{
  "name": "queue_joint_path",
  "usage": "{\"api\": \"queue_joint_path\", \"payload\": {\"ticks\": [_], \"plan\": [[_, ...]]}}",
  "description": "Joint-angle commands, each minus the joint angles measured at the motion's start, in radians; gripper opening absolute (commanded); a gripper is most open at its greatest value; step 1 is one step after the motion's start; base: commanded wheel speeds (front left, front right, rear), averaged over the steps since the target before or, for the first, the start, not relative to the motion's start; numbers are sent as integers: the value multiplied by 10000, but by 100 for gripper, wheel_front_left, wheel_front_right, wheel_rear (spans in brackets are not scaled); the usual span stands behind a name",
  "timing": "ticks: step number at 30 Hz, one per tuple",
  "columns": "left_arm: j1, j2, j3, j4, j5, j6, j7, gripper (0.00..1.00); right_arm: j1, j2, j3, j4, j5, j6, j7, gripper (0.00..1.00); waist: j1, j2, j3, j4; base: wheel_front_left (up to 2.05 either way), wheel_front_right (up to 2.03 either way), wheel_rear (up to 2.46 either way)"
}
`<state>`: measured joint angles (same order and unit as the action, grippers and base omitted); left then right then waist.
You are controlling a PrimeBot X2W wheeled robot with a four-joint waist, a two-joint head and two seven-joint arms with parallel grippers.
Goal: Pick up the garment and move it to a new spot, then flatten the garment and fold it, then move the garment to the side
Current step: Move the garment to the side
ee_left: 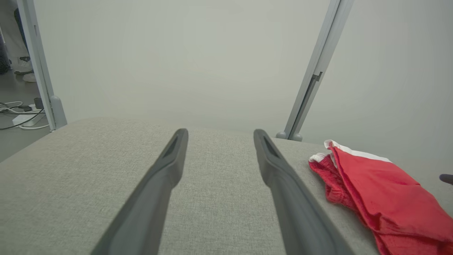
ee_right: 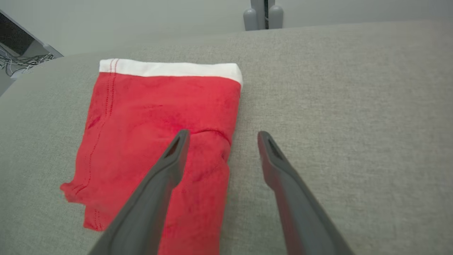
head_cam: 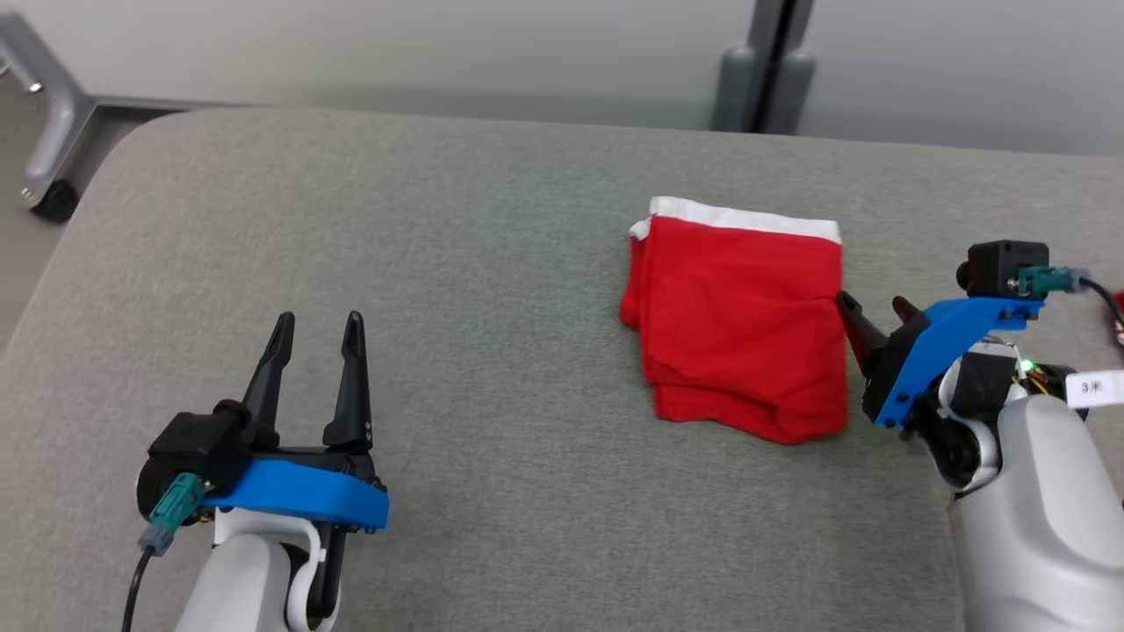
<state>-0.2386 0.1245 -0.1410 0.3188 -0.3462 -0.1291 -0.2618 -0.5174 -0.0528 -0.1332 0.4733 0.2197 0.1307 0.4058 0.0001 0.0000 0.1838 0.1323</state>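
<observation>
The garment [head_cam: 738, 316] is a pair of red shorts with a white waistband, folded into a compact rectangle on the grey table [head_cam: 492, 263], right of centre. My right gripper [head_cam: 874, 307] stands open at the garment's right edge; in the right wrist view its left finger hangs over the red cloth [ee_right: 159, 117] and its right finger over bare table, with the gripper [ee_right: 221, 136] holding nothing. My left gripper [head_cam: 316, 325] is open over bare table at the lower left, far from the garment [ee_left: 382, 198], and in its wrist view the gripper [ee_left: 219, 136] holds nothing.
The padded grey table has a rounded far-left corner [head_cam: 149, 132]. Beyond its far edge stand a pale wall and a grey post [head_cam: 764, 61]. A metal frame leg with a castor [head_cam: 48, 140] stands on the floor at far left. Cables [ee_left: 21, 113] lie on the floor.
</observation>
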Motion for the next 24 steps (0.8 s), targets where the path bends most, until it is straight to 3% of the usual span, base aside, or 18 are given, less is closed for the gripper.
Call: {"api": "queue_joint_path", "payload": {"ticks": [1, 10, 11, 12, 13, 14, 18, 24], "plan": [[-261, -51, -87, -69, -41, -22, -42, 100, -428, 6, -302, 543, -213, 2, 256, 100, -1, 0, 391, 473, 0, 0, 0], [-392, -259, -399, -133, -85, -22, -42, 100, -1359, 14, -802, 3038, -567, 1, 474, 100, -1, 0, 603, 981, 0, 0, 0], [-365, -271, -399, -136, -73, -22, -42, 100, -1410, 23, -792, 3248, -685, 1, 468, 69, -1, 0, 606, 974, 0, 0, 0], [-365, -271, -399, -136, -73, -22, -42, 100, -1410, 23, -792, 3248, -685, 1, 468, 69, -1, 0, 606, 974, 0, 0, 0], [-332, -274, -406, -137, -68, -22, -42, 100, -1454, 25, -708, 3392, -810, 1, 445, 22, -1, 0, 605, 947, 0, 0, 0], [-298, -263, -386, -132, -73, -22, -42, 100, -1523, 27, -577, 3464, -878, 1, 389, 0, -1, 0, 600, 889, 0, 0, 0], [-192, -241, -331, -187, -101, -22, -42, 100, -1837, -19, 50, 3174, -1475, -1, 402, 0, -1, 0, 542, 511, 0, 0, 0], [-163, -256, -227, -483, -105, -22, -42, 100, -2204, -1040, 2398, 1911, -1405, 1, 1437, 0, -1, 0, 464, -472, 0, 0, 0]]}}
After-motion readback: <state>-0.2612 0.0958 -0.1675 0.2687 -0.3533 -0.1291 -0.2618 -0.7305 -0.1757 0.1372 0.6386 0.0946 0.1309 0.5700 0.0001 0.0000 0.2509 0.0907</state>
